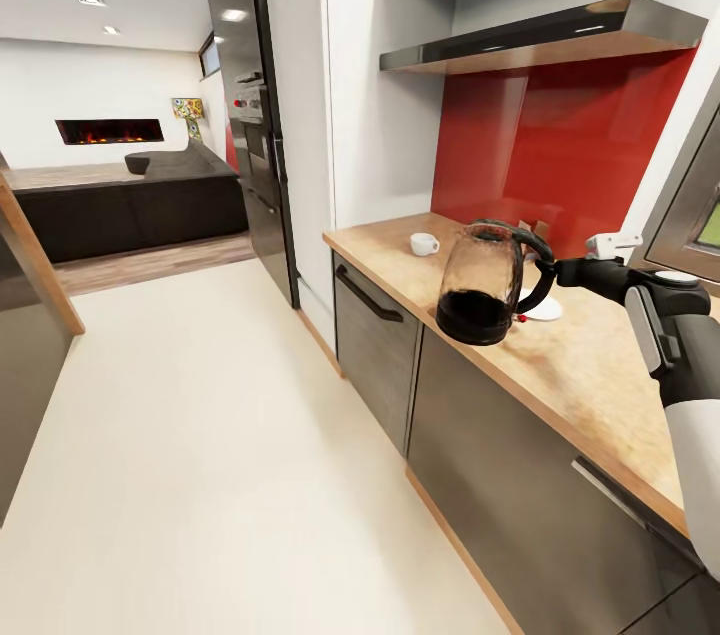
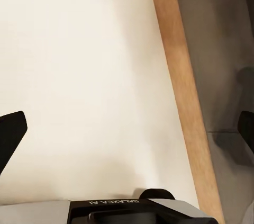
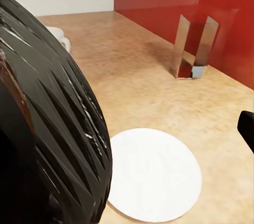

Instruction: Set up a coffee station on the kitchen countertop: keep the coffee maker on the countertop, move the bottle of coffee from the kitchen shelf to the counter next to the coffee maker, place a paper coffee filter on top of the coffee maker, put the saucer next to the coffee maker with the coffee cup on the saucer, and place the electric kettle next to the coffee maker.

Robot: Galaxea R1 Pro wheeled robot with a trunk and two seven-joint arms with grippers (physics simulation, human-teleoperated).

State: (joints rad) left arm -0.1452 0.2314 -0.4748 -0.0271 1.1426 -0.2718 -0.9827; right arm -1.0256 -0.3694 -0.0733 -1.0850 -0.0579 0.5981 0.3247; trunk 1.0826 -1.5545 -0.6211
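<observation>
A: We log the electric kettle (image 1: pixel 492 283) first. It hangs in the air, tilted, over the front edge of the table (image 1: pixel 590 365), carried by its black loop handle.

B: The right hand (image 1: pixel 556 272) has that handle; we see its fingers wide open, the loop at one of them, the arm reaching in from the side away from the fridge.

A: Agreed. Landmark is the kettle. Beyond it, toward the tall white cabinet (image 1: pixel 330 85), the coffee cup (image 1: pixel 424 243) stands on the table, well apart from the kettle.

B: The saucer (image 3: pixel 155 173) lies flat on the table just behind the kettle, partly hidden by it in the head view. In the right wrist view we note the kettle's dark body close up, with the saucer beside it.

A: Past the saucer, against the red backsplash (image 1: pixel 560 145), a small shiny folded stand (image 3: pixel 193 49).

B: The kitchen shelf (image 1: pixel 545 35) runs above the kettle, on the wall.

A: Left hand (image 2: pixel 127 128)?

B: Fingertips spread wide at the frame's edges, nothing between them, pale floor (image 2: pixel 84 75) beneath.
</observation>
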